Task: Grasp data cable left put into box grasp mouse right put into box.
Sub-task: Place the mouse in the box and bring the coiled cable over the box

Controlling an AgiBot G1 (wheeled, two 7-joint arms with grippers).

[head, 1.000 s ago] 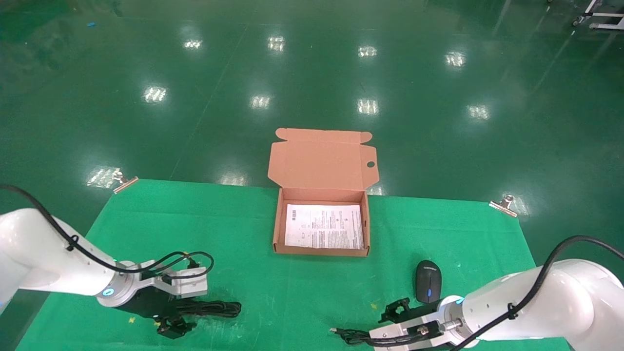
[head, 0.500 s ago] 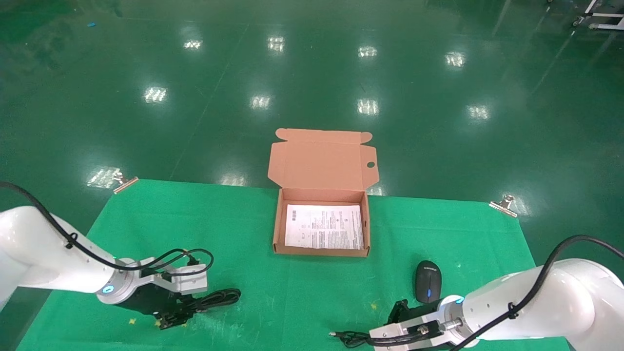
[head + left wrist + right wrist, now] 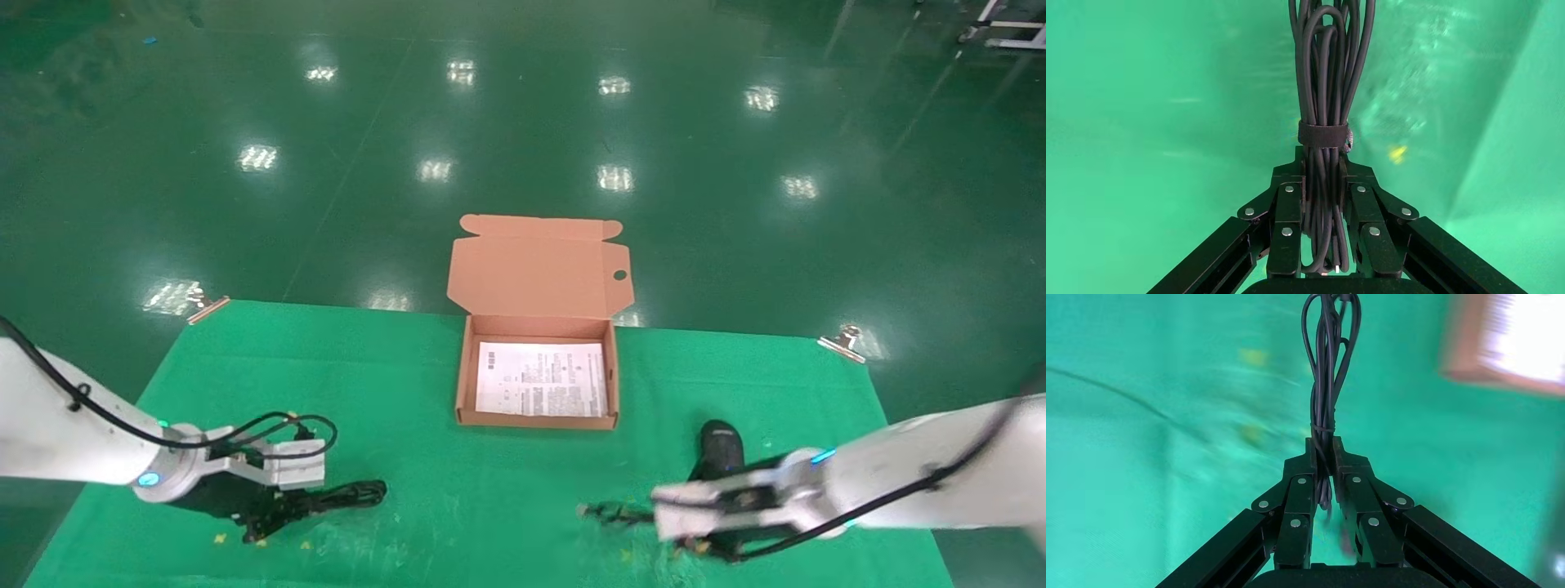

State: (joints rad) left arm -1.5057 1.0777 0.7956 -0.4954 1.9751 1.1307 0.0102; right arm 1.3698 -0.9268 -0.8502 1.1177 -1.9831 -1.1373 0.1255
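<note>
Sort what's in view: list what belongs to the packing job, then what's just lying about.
Job things:
data cable, clamped in the left gripper
mouse
mouse's cord bundle, clamped in the right gripper
box

Lying about:
metal clips at the cloth's corners

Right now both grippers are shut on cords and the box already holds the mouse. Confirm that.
Wrong on the box: the head view shows only a white printed sheet inside. The mouse sits on the green cloth. Both grippers are indeed shut on cords.

The white sheet [image 3: 541,389] in the box [image 3: 466,384] carries illegible print.
</note>
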